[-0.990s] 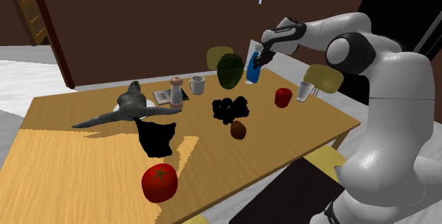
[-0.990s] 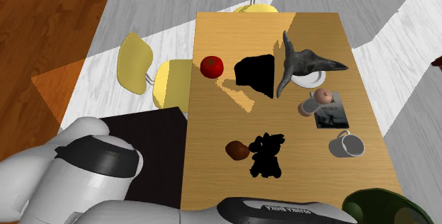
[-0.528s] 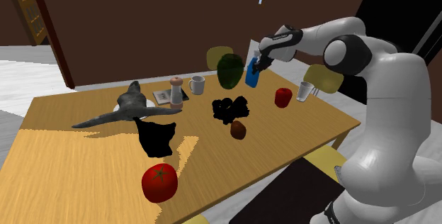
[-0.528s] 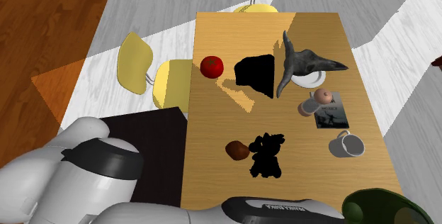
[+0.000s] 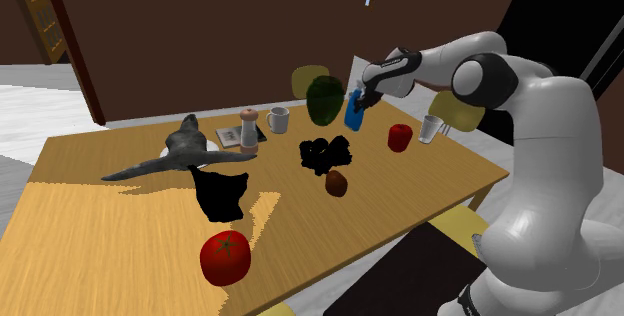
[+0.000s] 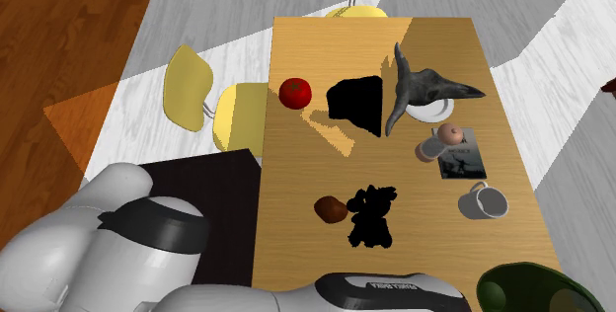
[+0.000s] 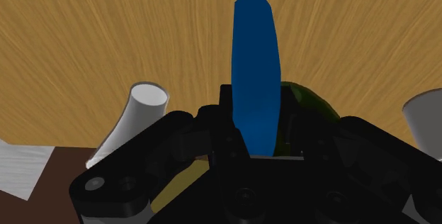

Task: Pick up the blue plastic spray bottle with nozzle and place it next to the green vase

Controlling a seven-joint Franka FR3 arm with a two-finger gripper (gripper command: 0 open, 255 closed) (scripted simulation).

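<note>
The wooden table carries, nearest the shoulder camera, a round red tomato-like fruit. Farther in stand a small red rounded object and a clear drinking glass, both toward the shoulder view's right.

Beyond these, the all-black two-finger gripper is over the far part of the table. Its jaws are closed on the blue plastic spray bottle. In the wrist view the slim blue body sits clasped between the fingers, with the gripper gripping one end.

Key relation: the bottle's long axis runs outward from the palm, roughly in line with the gripper's own direction, toward the table surface. In the shoulder view the bottle is tilted, with its free end lower and toward that view's left. Whether the free end touches the wood cannot be determined.

The dark green rounded vase stands just beside the bottle, on the shoulder view's left. In the wrist view the vase shows directly behind the held bottle.

Judgement: transport is nearly complete. The coming move calls for lowering the bottle and bringing it upright. The tilt risks a topple on release, and the bottle could knock the vase.

A yellow chair back rises behind the vase.
</note>
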